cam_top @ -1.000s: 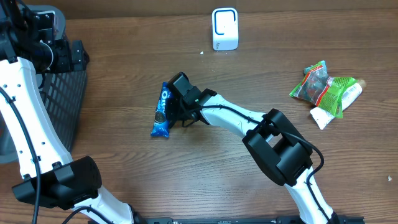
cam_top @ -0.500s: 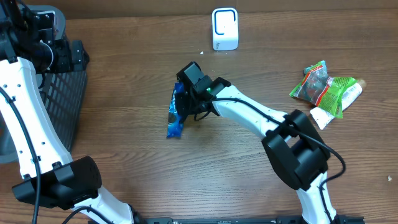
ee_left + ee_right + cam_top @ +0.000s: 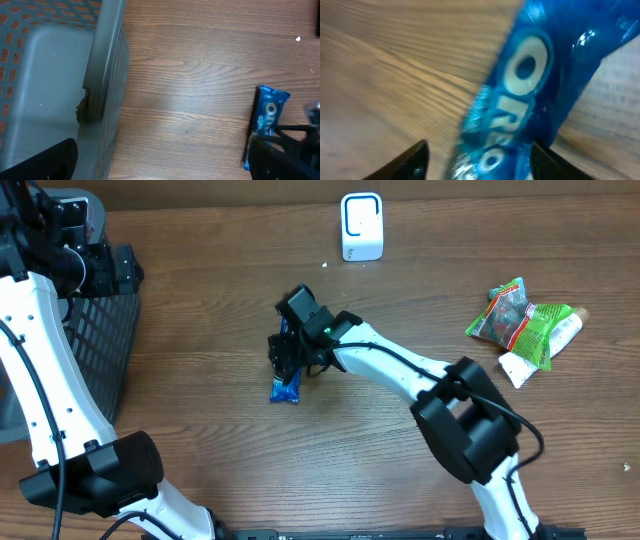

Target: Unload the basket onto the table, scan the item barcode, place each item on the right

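The item is a blue Oreo pack [image 3: 286, 388], lying on the wooden table near its middle. It also shows in the left wrist view [image 3: 267, 117] and fills the right wrist view [image 3: 530, 85], blurred. My right gripper [image 3: 287, 352] hangs right over the pack's upper end. Its jaws [image 3: 482, 167] are open and straddle the pack, with a gap on the left side. A white scanner [image 3: 361, 226] stands at the table's back edge. My left gripper [image 3: 162, 157] is wide open and empty, up beside the basket at the far left [image 3: 122, 268].
A dark mesh basket [image 3: 100, 350] stands at the left edge; its grey rim [image 3: 105, 75] is close under my left gripper. Several green and red snack packets [image 3: 525, 325] lie at the right.
My right gripper was shut on the Oreo pack and moved it a little to the right. It has now opened and the pack rests on the table. The left arm has not moved.
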Controlling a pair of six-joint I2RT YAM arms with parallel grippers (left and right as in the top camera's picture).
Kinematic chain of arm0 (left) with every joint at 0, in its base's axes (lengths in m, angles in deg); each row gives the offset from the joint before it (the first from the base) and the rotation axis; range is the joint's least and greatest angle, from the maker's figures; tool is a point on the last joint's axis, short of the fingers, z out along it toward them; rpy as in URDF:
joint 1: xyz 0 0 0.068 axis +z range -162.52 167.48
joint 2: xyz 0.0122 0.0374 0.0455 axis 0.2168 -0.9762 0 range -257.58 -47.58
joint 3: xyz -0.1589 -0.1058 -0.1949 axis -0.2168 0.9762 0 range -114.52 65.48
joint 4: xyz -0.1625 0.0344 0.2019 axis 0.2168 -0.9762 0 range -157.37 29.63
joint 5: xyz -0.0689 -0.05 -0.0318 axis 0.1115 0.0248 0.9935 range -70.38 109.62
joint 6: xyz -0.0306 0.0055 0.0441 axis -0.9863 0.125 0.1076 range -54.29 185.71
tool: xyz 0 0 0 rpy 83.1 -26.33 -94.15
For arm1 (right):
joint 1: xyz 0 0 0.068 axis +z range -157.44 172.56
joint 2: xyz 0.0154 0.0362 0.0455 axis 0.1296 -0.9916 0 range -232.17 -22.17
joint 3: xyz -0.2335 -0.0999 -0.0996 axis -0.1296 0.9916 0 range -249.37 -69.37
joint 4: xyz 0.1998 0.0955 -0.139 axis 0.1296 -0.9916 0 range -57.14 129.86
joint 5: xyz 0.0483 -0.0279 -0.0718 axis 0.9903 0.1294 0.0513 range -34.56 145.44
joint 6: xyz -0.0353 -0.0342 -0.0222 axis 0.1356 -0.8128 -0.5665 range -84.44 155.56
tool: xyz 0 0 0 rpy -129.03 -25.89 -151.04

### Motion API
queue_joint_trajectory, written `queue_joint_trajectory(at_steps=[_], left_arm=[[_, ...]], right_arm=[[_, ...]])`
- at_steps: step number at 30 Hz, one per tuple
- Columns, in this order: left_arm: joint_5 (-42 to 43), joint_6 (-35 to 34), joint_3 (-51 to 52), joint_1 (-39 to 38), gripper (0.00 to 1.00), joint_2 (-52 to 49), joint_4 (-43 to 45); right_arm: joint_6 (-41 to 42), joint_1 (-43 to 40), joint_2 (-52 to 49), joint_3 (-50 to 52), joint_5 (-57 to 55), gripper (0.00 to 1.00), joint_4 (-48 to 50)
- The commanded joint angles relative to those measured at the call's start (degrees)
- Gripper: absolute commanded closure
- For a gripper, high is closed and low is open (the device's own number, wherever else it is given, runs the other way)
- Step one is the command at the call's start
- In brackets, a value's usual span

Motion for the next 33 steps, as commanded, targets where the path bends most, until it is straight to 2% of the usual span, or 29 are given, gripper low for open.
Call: queue_joint_trajectory(at_steps=[1, 5, 8, 14, 16, 23, 24, 27, 31, 33], left_arm=[[0.6, 1.2, -0.1, -0.4, 0.0, 1.1, 0.0], [0.6, 1.2, -0.1, -0.4, 0.0, 1.1, 0.0], [0.6, 1.2, -0.1, -0.4, 0.0, 1.1, 0.0], [0.6, 1.2, -0.1, -0.4, 0.01, 1.1, 0.0], [0.6, 1.2, -0.1, -0.4, 0.0, 1.1, 0.0], [0.6, 1.2, -0.1, -0.4, 0.0, 1.1, 0.0], [0.6, 1.2, -0.1, -0.4, 0.0, 1.1, 0.0], [0.6, 1.2, -0.1, -0.4, 0.01, 1.1, 0.0], [0.6, 1.2, -0.1, -0.4, 0.0, 1.1, 0.0], [0.6, 1.2, -0.1, -0.4, 0.0, 1.1, 0.0]], right_arm=[[1.4, -0.4, -1.2, -0.4, -2.6, 0.43, -0.4], [2.3, -0.3, -1.4, -0.4, -6.0, 0.48, -1.6], [2.9, -0.5, -1.4, -0.4, -8.3, 0.56, -3.3], [4.4, -2.6, -0.6, -1.7, -8.9, 0.65, -9.1], [1.7, -3.5, 0.6, -3.6, -9.2, 0.64, -12.8], [-4.9, -6.9, 2.9, -10.4, -9.1, 0.45, -30.3], [-6.4, -7.4, 2.9, -11.0, -9.1, 0.45, -32.5], [-17.0, -8.2, 3.1, -16.0, -9.4, 0.36, -37.0], [-21.8, -6.6, 3.1, -19.3, -9.4, 0.41, -35.9], [-22.0, -5.2, 3.1, -19.0, -9.7, 0.46, -34.4]])
